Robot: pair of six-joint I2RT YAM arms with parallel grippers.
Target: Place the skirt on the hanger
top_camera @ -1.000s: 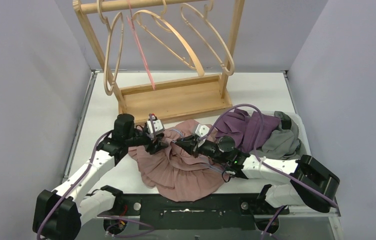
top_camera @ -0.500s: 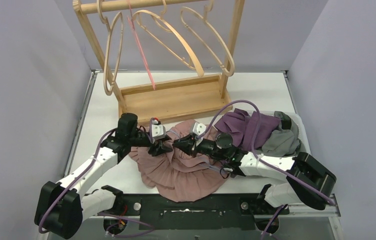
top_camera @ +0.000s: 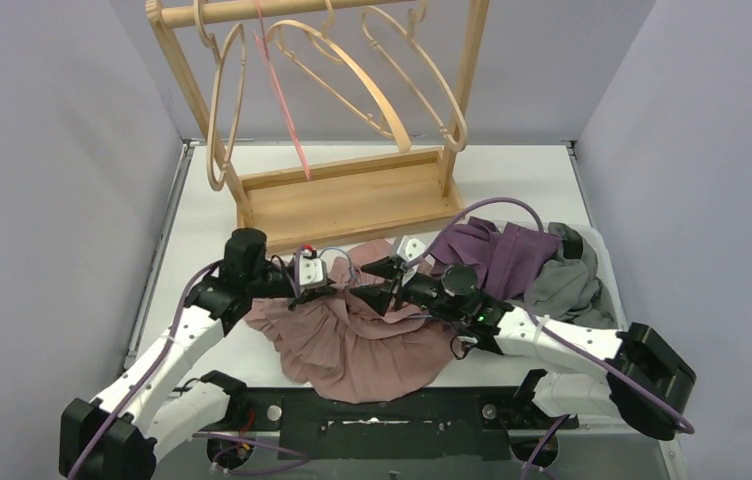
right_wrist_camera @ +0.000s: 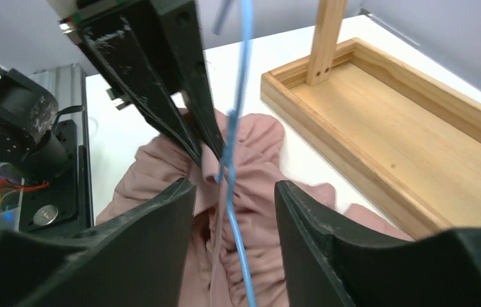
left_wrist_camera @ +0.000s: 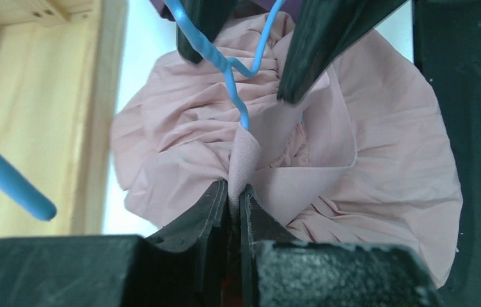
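The pink skirt lies crumpled on the table in front of the arms. A thin blue wire hanger rises out of its gathered waist. My left gripper is shut on a pinched fold of the skirt's waist, right at the wire. My right gripper faces it from the other side, open. The hanger wire runs between the right fingers without touching either. In the top view, both grippers meet over the skirt's far edge.
A wooden rack with several wooden hangers and a pink one stands just behind the skirt. A purple garment and a grey one lie heaped at the right. The black base rail borders the near edge.
My left gripper has shut on a fold of the skirt's waist. My right gripper has opened and lifted slightly. The skirt's top edge is drawn up between them.
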